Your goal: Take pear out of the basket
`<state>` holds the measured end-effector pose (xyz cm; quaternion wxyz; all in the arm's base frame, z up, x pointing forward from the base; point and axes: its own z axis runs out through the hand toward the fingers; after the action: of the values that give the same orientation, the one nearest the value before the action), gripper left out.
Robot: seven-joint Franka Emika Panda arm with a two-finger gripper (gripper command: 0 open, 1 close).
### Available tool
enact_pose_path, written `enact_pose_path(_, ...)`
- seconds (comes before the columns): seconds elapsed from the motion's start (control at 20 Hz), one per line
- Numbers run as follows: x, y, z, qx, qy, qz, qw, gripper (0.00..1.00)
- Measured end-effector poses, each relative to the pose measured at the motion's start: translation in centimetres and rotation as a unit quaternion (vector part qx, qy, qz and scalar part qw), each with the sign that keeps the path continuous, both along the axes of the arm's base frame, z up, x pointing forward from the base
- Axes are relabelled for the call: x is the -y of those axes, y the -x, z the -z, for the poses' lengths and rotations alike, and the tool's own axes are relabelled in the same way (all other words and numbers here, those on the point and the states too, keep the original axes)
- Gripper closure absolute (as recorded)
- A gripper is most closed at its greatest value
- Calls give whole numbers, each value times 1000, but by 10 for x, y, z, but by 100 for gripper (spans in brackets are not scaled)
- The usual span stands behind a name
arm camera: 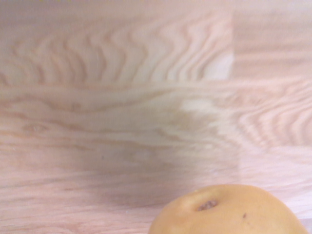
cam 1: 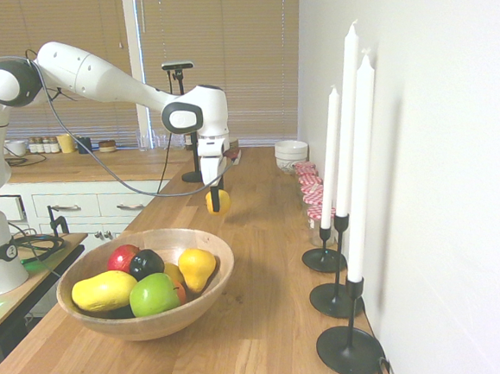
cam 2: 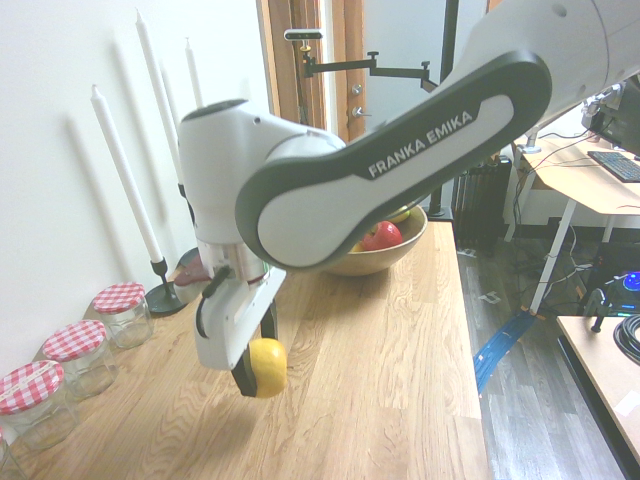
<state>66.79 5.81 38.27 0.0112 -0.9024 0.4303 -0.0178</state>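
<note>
From the first exterior view, the arm reaches out over the wooden counter (cam 1: 263,238), claw (cam 1: 217,202) pointing down and pinching the pear (cam 1: 214,201), beyond the basket (cam 1: 207,286). The second exterior view shows "FRANKA EMIKA" on the arm. In the wrist view, the pear (arm camera: 229,210) hangs above pale wood grain.
</note>
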Motion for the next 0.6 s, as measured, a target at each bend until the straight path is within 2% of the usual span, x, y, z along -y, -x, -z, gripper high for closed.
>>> enact_pose_path(0.1,-7,4,13,1,0,-3,1000,100)
enact_pose_path(0.15,-11,7,19,0,0,-5,1000,0)
enact_pose_path(0.6,-18,29,25,4,-2,-4,1000,0)
